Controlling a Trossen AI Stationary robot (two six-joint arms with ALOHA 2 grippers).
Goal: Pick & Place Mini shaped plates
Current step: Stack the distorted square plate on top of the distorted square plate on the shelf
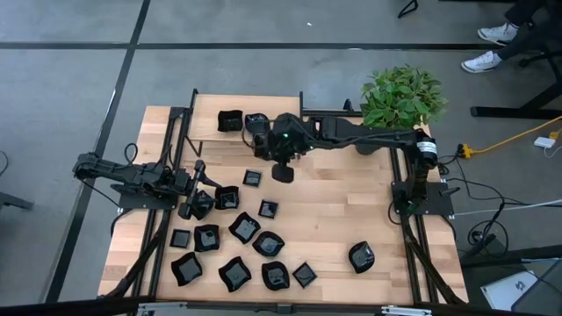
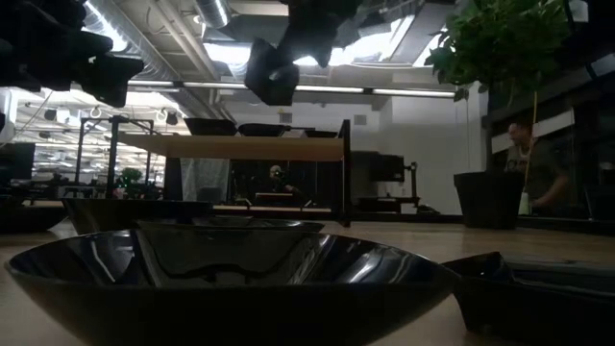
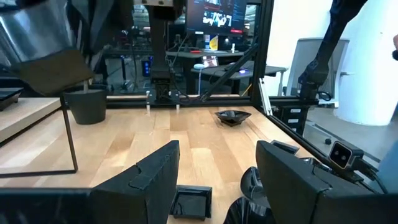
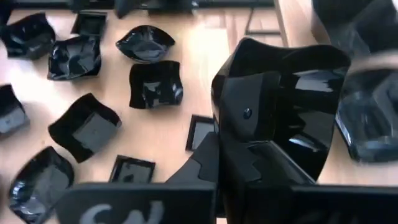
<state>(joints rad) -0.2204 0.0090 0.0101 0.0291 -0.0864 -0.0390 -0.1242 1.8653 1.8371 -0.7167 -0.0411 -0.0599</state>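
High view: my right gripper hangs at upper centre of the frame, just below a raised wooden shelf where two plates already rest; my left gripper sits at left centre beside the scattered plates.
Right claw: pinched on a glossy black plate, seen from the right wrist view filling the centre right of the frame, held on edge and steeply tilted.
Left claw: about half open, nothing between its fingers; a small square plate lies on the table just ahead of it.
Remaining plates: about a dozen strewn over the lower left of the table, plus a lone plate at lower right.
Risk, slip: the grip looks to be on the rim only, and the glaze is slick, so the plate could rotate or drop onto the plates below.
Risk, shelf: the shelf edge and its thin metal frame are near; carried this upright, the plate could clip them or land on the two already there.
Risk, arms: both arms work close at centre left; reaching together could bring them into contact.
Plant pot: near the far table edge, likely clear of my path.
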